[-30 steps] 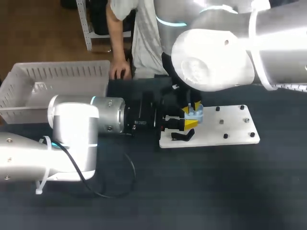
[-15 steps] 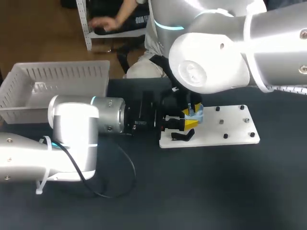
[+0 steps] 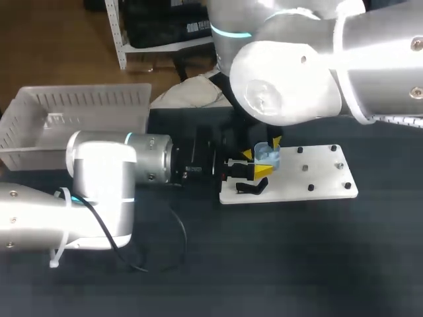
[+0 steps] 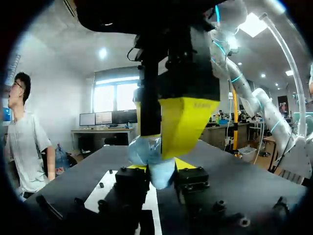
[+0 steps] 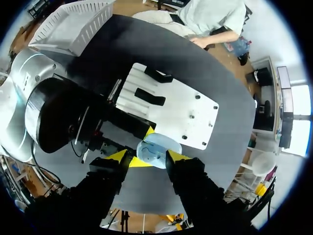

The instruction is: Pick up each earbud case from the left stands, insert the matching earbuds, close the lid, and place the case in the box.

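Box [image 3: 86, 99] at the far left of the worktop [image 3: 297, 264]: no case shows in it, so nothing looks delivered yet.

Next, the left hand [image 3: 261, 166] reaches in level from the left. Its fingers pinch the pale blue case [image 3: 269, 156] from two sides and hold it over the left end of the white plate [image 3: 324, 188]. In the left wrist view the case sits between that hand's own black finger blocks.

Above the case hangs the right hand [image 5: 149, 157]. Its yellow tips are spread, one on each side of the case, and in the head view they do not appear to grip it.

On the plate, the two black stands [image 5: 149, 96] show no case. The small black pegs [image 3: 310, 168] further right carry no earbuds.

As for progress, I judge that one case is off its stand and steadied for work from above. Whether its lid is open, or the earbuds are already in, I cannot tell. Seating the earbuds or pressing the lid shut probably remains. After that, the case must go across the worktop to the box.
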{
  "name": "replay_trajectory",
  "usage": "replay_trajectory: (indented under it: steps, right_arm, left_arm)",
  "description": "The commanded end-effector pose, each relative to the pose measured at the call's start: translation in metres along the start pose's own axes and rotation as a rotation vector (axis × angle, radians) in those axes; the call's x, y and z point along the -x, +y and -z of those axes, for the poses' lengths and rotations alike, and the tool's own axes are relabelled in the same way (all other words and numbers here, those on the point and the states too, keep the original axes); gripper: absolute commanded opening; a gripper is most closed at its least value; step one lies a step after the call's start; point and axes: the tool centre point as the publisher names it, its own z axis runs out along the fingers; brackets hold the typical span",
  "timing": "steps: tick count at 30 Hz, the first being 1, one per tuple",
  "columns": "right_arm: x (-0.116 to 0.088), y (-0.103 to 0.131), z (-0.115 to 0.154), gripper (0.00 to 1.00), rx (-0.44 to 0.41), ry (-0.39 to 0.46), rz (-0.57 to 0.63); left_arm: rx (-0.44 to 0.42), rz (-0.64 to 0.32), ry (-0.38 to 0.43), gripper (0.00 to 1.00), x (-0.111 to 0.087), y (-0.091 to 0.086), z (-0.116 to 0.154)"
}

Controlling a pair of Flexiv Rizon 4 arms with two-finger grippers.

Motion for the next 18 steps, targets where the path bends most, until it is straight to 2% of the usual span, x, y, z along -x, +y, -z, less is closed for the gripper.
replay_trajectory:
  steps: [1,3,7,14,18]
  right_arm:
    - [-0.009,-0.007,0.01,1.0,0.022,-0.027,-0.025]
    - [-0.005,-0.015,0.014,1.0,0.031,-0.041,-0.068]
    - [0.012,-0.035,0.015,1.0,0.1,-0.066,-0.209]
    - [0.036,-0.065,-0.002,1.0,0.177,-0.095,-0.451]
    - [0.043,-0.078,-0.015,1.0,0.204,-0.078,-0.512]
  left_arm:
    - [0.003,-0.002,-0.001,0.0,0.0,-0.001,0.0]
    - [0.003,-0.002,-0.001,0.0,0.0,-0.001,0.0]
    - [0.003,-0.002,-0.001,0.0,0.0,-0.001,0.0]
    - [0.003,-0.002,-0.001,0.0,0.0,-0.001,0.0]
    - [0.003,-0.002,-0.001,0.0,0.0,-0.001,0.0]
